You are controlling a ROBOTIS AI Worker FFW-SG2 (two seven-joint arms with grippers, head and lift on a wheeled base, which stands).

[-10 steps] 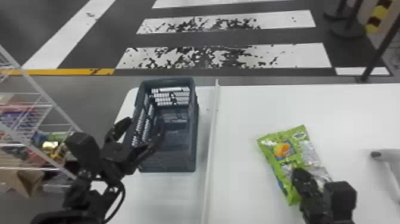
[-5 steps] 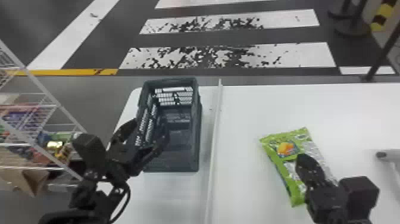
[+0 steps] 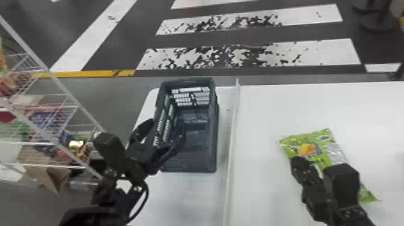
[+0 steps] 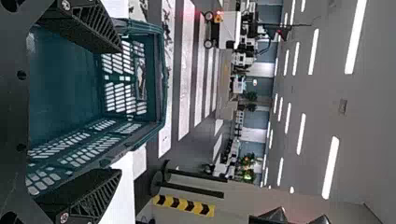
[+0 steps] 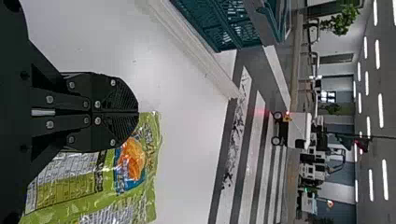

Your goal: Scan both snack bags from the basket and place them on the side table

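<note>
Black fingers pressed together, holding nothing between them, make up the right gripper (image 3: 296,159), which is over the snack bag; whether it touches the bag, I cannot tell. The left gripper (image 3: 167,124) is open, its fingers wide apart at the basket: one is by the side wall away from the bag, the other above the inside.

The green snack bag (image 3: 321,142), with silvery parts and an orange picture, lies flat on the white table (image 3: 279,108), partly hidden by the right gripper and its arm. A long pale strip (image 3: 233,132) runs away from the robot, between the bag and the basket. On the strip's left side the dark blue-green basket (image 3: 212,144) stands upright, with slotted walls.

Off to the left is a white wire rack (image 3: 64,90) with colourful packs and a brown box (image 3: 49,177). Beyond the table, the dark floor (image 3: 129,39) has broad white stripes and a yellow line (image 3: 90,73). Farther off stands a white machine (image 4: 229,30) on wheels.
</note>
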